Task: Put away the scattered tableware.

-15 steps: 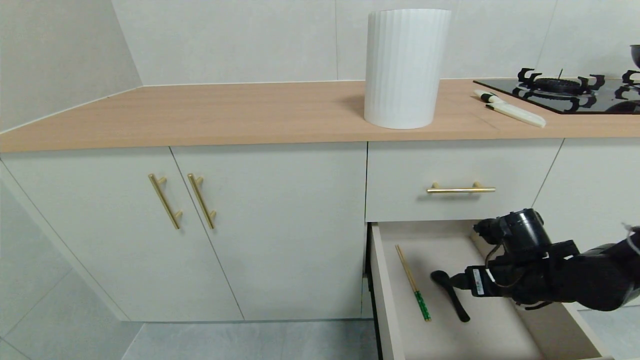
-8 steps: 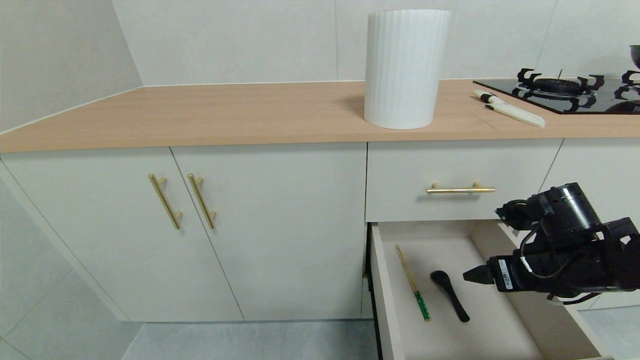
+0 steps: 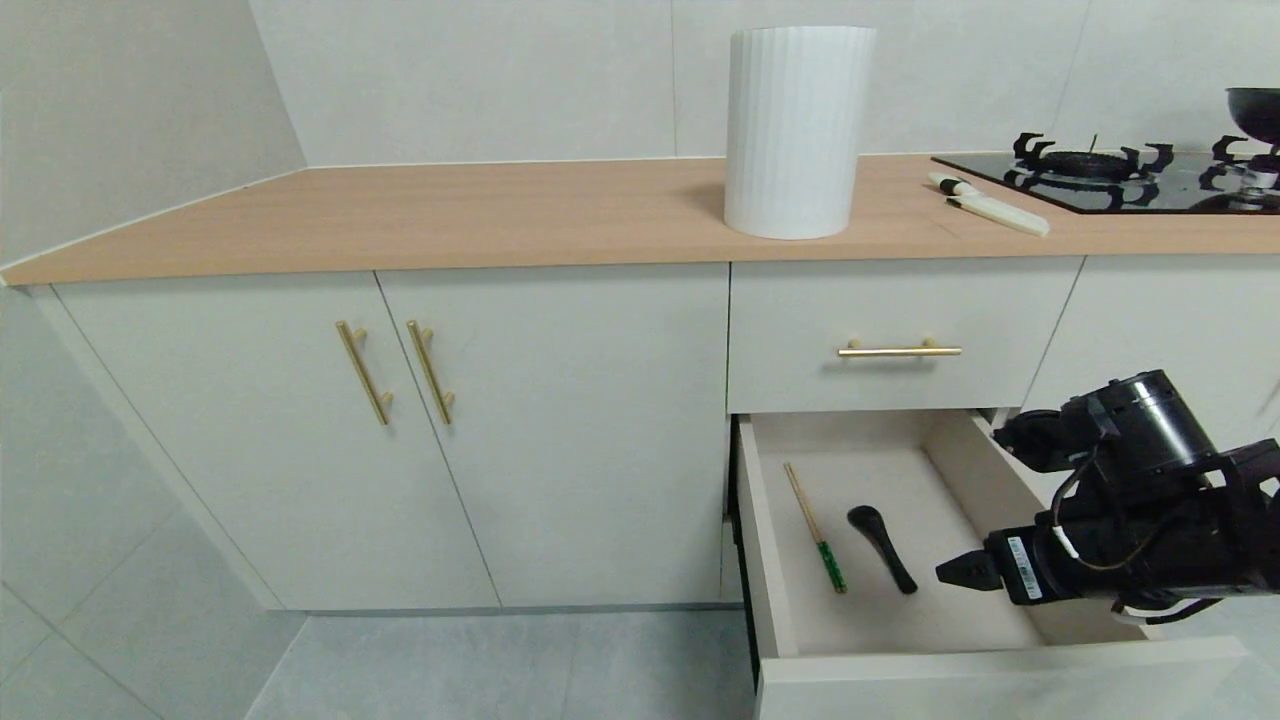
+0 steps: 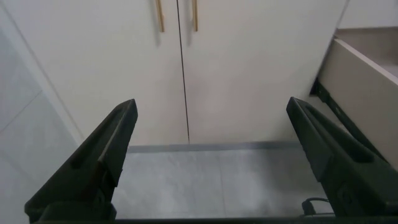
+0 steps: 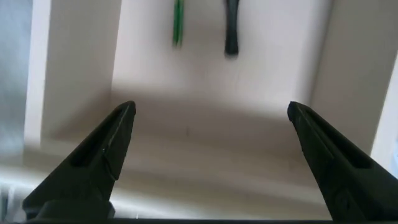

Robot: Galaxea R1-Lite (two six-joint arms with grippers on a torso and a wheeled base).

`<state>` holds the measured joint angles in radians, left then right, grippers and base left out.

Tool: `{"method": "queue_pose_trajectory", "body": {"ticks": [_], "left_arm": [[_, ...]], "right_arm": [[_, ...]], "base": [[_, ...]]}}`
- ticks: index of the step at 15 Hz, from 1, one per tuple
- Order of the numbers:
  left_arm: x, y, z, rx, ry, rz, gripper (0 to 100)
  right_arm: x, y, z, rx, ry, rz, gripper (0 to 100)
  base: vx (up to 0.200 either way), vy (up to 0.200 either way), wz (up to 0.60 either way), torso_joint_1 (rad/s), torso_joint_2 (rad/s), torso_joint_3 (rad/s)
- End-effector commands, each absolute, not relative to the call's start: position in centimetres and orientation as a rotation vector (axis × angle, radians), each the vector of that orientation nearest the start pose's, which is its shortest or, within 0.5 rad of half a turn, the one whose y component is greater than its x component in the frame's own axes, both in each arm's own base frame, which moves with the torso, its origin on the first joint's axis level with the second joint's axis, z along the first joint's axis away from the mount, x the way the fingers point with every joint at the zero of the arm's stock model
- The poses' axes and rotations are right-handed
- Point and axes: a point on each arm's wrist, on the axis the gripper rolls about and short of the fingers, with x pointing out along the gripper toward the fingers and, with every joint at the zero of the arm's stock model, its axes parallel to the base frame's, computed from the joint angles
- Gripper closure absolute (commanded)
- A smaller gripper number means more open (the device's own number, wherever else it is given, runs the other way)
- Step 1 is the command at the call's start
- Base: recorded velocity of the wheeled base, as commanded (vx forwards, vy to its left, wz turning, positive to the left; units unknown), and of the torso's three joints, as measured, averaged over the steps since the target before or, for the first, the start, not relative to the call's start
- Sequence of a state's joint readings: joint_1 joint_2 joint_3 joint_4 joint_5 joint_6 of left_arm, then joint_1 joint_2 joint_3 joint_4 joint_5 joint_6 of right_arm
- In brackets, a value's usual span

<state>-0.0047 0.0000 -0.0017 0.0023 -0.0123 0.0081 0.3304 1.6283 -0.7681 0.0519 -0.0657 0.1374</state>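
The pale lower drawer [image 3: 1000, 672] stood pulled well out of its cabinet. On the drawer's bare floor, near its left wall, lay a pair of wooden chopsticks with green ends [image 3: 816, 541]. A black plastic spoon [image 3: 882, 548] lay just beside them toward the drawer's middle, apart from them, and both ran front to back.

The right tool [image 3: 958, 573] hung over the drawer's right half, near its front panel. Its two black fingers [image 5: 109, 152] were spread wide with nothing between them, clear of spoon and chopsticks.

The left tool [image 4: 211, 112] was low and off to the drawer's left, before the closed cream cabinet doors [image 4: 249, 68], likewise gaping wide and empty.

Above the drawer, the light wooden worktop [image 3: 450, 215] carried a tall white ribbed cylinder [image 3: 793, 130]. Farther to the drawer's right lay a cream-coloured knife [image 3: 985, 208].
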Motion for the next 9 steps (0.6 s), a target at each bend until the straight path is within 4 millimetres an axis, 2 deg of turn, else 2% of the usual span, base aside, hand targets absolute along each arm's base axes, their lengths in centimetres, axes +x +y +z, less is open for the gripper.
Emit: {"method": "queue_pose_trajectory", "body": {"ticks": [1, 9], "left_arm": [[-2.3, 0.0, 7.6, 0.008, 0.0, -0.017, 0], [-2.3, 0.0, 7.6, 0.008, 0.0, -0.017, 0]], "right_arm": [[23.4, 8.1, 13.7, -0.07, 0.916, 0.197, 0], [21.1, 8.9, 13.8, -0.181, 0.946, 0.277, 0]], "base": [[0.0, 0.0, 0.0, 0.0, 0.0, 0.0], [0.0, 0.0, 0.0, 0.0, 0.0, 0.0]]}}
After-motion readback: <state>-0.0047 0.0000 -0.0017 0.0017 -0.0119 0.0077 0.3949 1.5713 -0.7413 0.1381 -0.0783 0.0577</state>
